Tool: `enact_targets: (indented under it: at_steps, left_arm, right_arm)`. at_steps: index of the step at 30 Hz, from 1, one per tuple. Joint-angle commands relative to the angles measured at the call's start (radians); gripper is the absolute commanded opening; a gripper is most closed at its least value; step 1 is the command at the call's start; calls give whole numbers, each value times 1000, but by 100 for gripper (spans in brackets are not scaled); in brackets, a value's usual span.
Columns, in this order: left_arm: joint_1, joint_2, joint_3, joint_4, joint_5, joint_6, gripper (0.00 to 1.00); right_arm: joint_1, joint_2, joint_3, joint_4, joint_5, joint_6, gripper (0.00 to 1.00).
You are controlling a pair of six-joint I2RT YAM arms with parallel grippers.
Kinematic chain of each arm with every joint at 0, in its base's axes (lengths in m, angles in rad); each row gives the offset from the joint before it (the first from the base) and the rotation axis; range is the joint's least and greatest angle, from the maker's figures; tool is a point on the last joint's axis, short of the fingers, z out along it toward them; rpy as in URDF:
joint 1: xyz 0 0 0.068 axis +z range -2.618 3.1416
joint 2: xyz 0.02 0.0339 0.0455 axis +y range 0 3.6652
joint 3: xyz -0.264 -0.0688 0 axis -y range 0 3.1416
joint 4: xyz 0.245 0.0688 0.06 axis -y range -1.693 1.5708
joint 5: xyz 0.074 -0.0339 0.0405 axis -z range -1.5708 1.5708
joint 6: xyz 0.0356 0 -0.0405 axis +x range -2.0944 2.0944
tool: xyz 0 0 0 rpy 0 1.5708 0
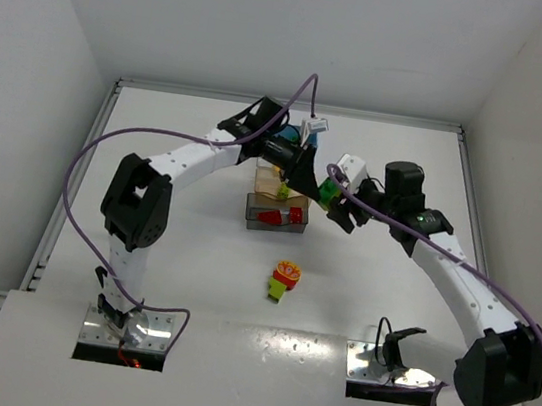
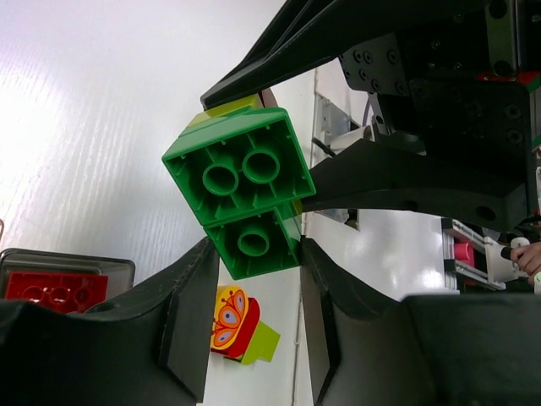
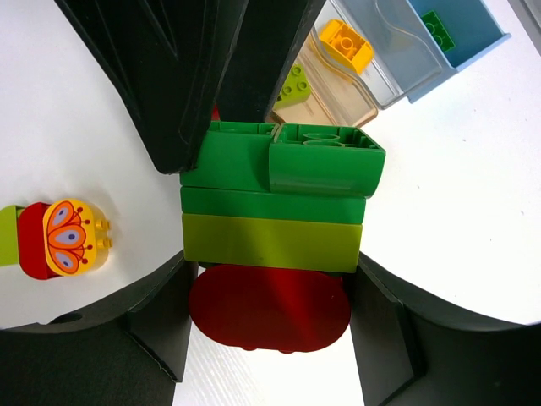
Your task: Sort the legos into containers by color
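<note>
A clump of legos hangs in the air between both grippers: two green bricks (image 3: 279, 161) stacked on a lime slab (image 3: 270, 241) and a rounded red piece (image 3: 269, 309). My right gripper (image 3: 270, 271) is shut on the clump's lime and red end. My left gripper (image 2: 256, 249) has its jaws against the sides of the lower green brick (image 2: 254, 245). In the top view the clump (image 1: 328, 191) sits beside the containers. The grey bin (image 1: 275, 226) holds red bricks, the tan bin (image 3: 325, 106) a lime brick, the clear bin a yellow brick, and the blue bin (image 3: 482, 38) a green brick.
A loose clump (image 1: 283, 280) of red, lime and a yellow butterfly-print piece lies on the white table in front of the bins. White walls close in the table on three sides. Purple cables loop from both arms.
</note>
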Motion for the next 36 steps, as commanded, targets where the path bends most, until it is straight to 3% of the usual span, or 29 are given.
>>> enact_targets:
  at_steps: [1,18,25,31,36]
  left_arm:
    - [-2,-4,42,52,-11,17,27]
    - [-2,-14,52,89,-48,-10,21]
    - [-2,-23,52,98,-57,-19,21]
    - [7,-33,42,98,-79,-19,20]
    - [53,-110,-4,111,-198,-29,15]
  right_arm:
    - [-6,-45,-29,-23,3,-7,14]
    - [-6,-169,-124,-88,84,20,12]
    - [-35,-133,-124,-118,84,65,12]
    - [-82,-54,-61,-148,-2,120,12]
    - [-122,45,40,-171,-202,173,12]
